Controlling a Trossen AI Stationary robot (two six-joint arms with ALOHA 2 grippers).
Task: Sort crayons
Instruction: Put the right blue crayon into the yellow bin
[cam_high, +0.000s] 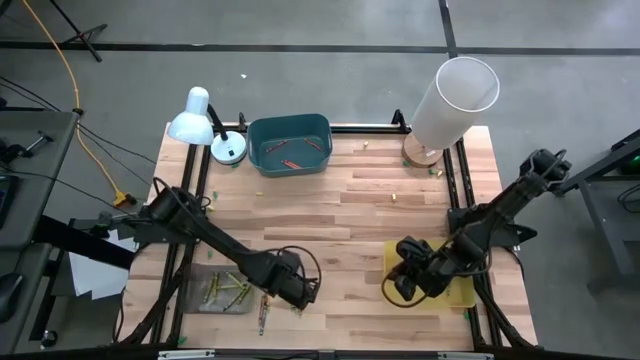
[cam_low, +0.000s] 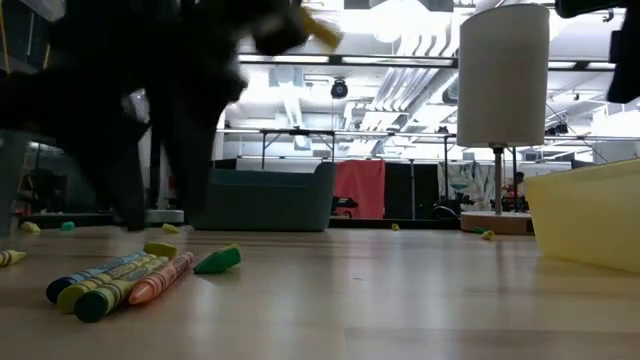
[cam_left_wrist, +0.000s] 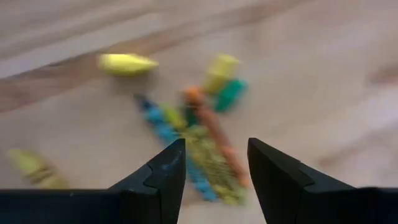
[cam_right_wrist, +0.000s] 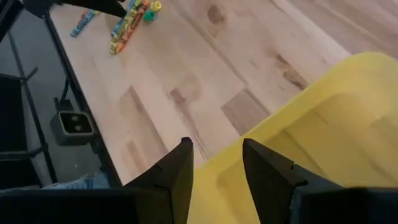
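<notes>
The left gripper (cam_left_wrist: 214, 163) is hovering low over the front left part of the wooden bench (cam_high: 350, 200), its jaws standing apart with nothing between them. Directly under it a small bundle of crayons (cam_left_wrist: 205, 146) is lying on the wood: blue, yellow-green and orange sticks side by side, with a green stub (cam_left_wrist: 229, 94) and a yellow stub (cam_left_wrist: 126, 63) just beside them. In the low view the same crayons (cam_low: 120, 280) are resting in a loose row; their paper wrappers carry printing, but it is too small to read. More crayons are lying in a clear tray (cam_high: 222, 291) at the front left, and a few in the teal bin (cam_high: 290, 145) at the back.

The right gripper (cam_right_wrist: 214, 163) is hanging over the edge of the yellow tray (cam_right_wrist: 323, 118) at the front right, jaws apart and empty.

A white desk lamp (cam_high: 195, 120) and a white cylinder lamp (cam_high: 452, 95) are standing at the bench's far edge.
</notes>
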